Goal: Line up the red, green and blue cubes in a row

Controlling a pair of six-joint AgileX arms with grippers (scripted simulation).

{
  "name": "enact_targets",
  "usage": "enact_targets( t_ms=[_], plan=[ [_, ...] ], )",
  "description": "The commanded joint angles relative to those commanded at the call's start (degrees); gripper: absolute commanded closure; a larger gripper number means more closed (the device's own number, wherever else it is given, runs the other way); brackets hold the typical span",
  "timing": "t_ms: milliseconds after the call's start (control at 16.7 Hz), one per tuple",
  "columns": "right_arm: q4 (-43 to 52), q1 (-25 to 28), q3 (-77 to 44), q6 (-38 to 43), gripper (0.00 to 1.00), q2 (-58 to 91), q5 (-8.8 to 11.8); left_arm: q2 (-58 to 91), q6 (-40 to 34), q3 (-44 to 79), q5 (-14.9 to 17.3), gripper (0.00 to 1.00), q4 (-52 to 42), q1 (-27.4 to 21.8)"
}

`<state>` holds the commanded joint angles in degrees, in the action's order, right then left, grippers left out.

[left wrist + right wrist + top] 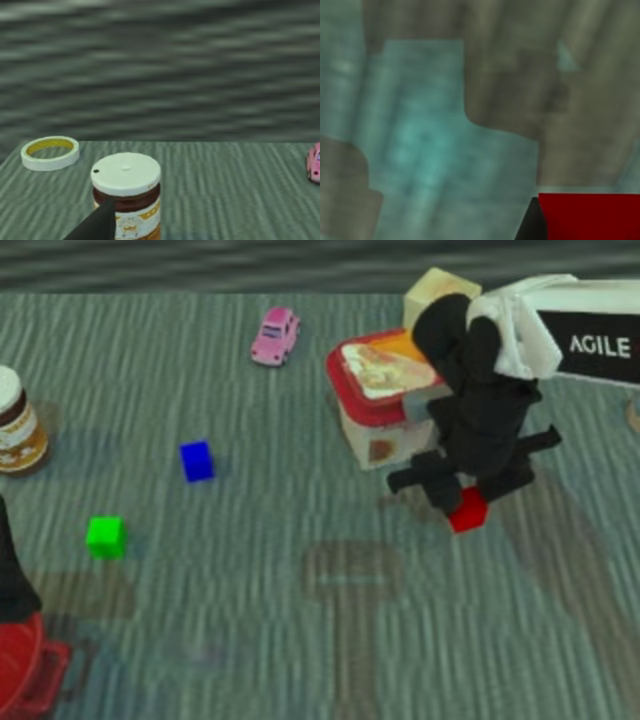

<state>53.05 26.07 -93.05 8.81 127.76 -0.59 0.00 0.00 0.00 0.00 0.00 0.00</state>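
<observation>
The red cube sits between the fingers of my right gripper, which is shut on it at the table's right, just in front of the tub. In the right wrist view the red cube fills the corner beside one dark finger, with the gripper's shadow on the table below. The blue cube and the green cube lie apart on the left half. My left arm is parked at the left edge; one of its fingers shows far to the side, open with nothing in it.
A red-lidded white tub and a cream box stand behind the right gripper. A pink toy car is at the back centre. A white-lidded brown jar stands at the left edge, with a tape roll beyond it.
</observation>
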Motion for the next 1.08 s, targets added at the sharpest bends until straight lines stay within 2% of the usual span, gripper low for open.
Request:
enact_targets(
  t_ms=[240,540,660,840,1080],
  plan=[
    [6.5,0.2,-3.6,-0.1,1.0,-3.0,0.1,0.0,0.0,0.0,0.0,0.0,0.0,0.0],
    [6.6,0.0,-3.7,0.1,1.0,-2.8,0.1,0.0,0.0,0.0,0.0,0.0,0.0,0.0],
    [8.0,1.5,-5.8,2.1,1.0,-1.3,0.0,0.0,0.0,0.0,0.0,0.0,0.0,0.0],
    [12.3,5.8,-13.4,9.3,1.0,3.3,-0.4,0.0,0.0,0.0,0.0,0.0,0.0,0.0],
    [20.0,13.7,-29.9,23.8,1.0,11.2,-1.0,0.0,0.0,0.0,0.0,0.0,0.0,0.0]
  ],
)
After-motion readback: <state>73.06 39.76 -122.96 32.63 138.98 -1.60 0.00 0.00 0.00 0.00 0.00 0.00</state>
